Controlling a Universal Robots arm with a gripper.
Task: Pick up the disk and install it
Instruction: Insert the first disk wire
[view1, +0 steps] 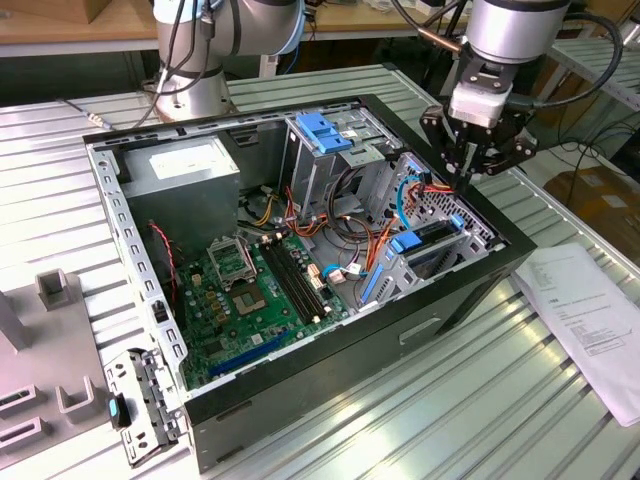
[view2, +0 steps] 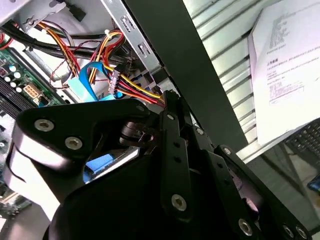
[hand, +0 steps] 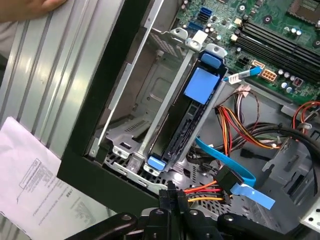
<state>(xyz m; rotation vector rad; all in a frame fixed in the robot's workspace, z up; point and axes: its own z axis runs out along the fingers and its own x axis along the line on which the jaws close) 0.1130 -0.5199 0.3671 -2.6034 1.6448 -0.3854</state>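
Exterior view: the flat dark disk in light-blue plastic side rails (view1: 436, 240) sits edge-up in the drive bay at three o'clock inside the open black computer case (view1: 330, 372) on the ribbed metal tabletop (view1: 420, 432). The black gripper (view1: 466, 182) hovers just above it, toward one o'clock, fingers clenched on a cable with red and yellow wires.

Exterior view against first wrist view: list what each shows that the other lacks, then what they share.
Exterior view, not the first wrist view: the grey power supply, the blue latch atop the drive cage, the arm's base, and the grey fixture at the exterior view's left.
First wrist view, not the exterior view: a person's hand.
Both: the gripper above the case's edge, the disk in light-blue rails standing in its bay, the motherboard, and the printed sheet.
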